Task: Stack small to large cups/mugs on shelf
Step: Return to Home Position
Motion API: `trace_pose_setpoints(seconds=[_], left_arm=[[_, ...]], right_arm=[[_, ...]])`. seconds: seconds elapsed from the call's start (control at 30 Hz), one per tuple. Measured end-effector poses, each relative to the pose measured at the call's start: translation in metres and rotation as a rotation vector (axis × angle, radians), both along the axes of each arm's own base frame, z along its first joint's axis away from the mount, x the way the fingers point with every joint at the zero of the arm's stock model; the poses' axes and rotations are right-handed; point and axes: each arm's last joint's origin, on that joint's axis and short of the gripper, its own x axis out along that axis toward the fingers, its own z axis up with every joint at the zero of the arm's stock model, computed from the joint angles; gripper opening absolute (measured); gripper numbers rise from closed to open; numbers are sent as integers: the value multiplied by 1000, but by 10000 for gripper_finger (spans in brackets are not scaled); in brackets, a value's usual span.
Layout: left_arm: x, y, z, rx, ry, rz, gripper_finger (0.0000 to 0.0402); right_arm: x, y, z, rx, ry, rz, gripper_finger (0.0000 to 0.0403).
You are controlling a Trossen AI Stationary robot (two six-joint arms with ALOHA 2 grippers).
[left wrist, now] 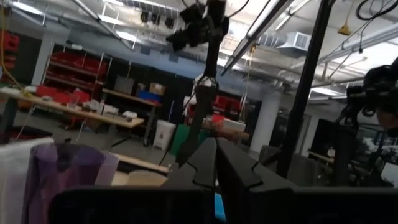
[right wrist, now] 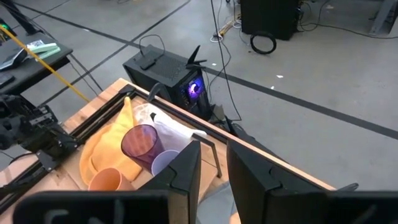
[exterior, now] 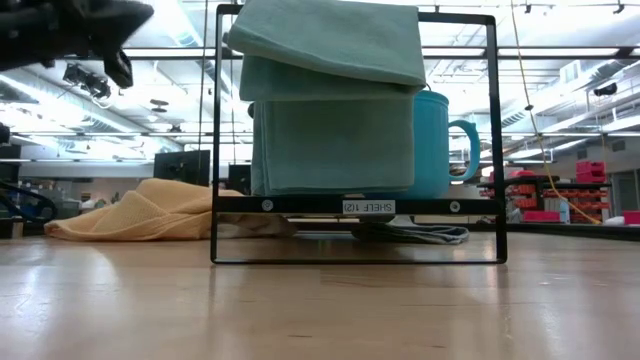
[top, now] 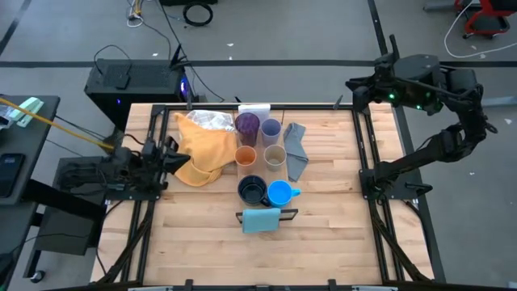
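Six cups stand in two rows in the middle of the table. They are the purple tumbler (top: 247, 125), lavender cup (top: 270, 129), orange cup (top: 245, 156), beige cup (top: 275, 156), navy mug (top: 252, 191) and bright blue mug (top: 279, 193). They sit between the shelf's white end (top: 254, 107) and its light-blue end (top: 261, 220); the plank itself barely shows. My left gripper (top: 172, 152) is shut and hovers high at the table's left side beside the yellow cloth. My right gripper (top: 353, 87) is open and raised over the far right corner.
A yellow cloth (top: 202, 153) lies heaped left of the cups, and a grey cloth (top: 296, 149) lies right of them. A black wire frame (exterior: 355, 205) draped with folded teal cloth stands at the near end. Bare tabletop lies near and right.
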Motion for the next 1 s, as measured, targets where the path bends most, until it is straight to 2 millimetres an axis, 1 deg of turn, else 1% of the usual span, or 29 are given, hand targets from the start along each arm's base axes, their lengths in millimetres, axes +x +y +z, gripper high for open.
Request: trace_pose_setpoints(seconds=[0.13,0.3,0.43,0.63,0.7,0.87,1.0], left_arm=[[5,-1,-16,-38,40,-39,26],[7,-2,-22,-39,36,-85,20],[6,-5,-22,-7,-3,-170,11],[10,-6,-34,-33,127,-237,10],[11,-6,-37,-41,161,-222,14],[11,-2,-37,-30,158,-82,11],[11,-1,-39,-34,176,-57,5]], right_arm=[[4,-1,-1,4,8,-1,84],[9,-2,-2,4,20,0,84],[8,-4,-3,6,22,-17,84],[7,-9,-3,26,16,-30,84],[7,-9,-3,28,15,-32,84],[7,-9,-3,30,14,-30,84],[7,-9,-3,31,14,-28,84]])
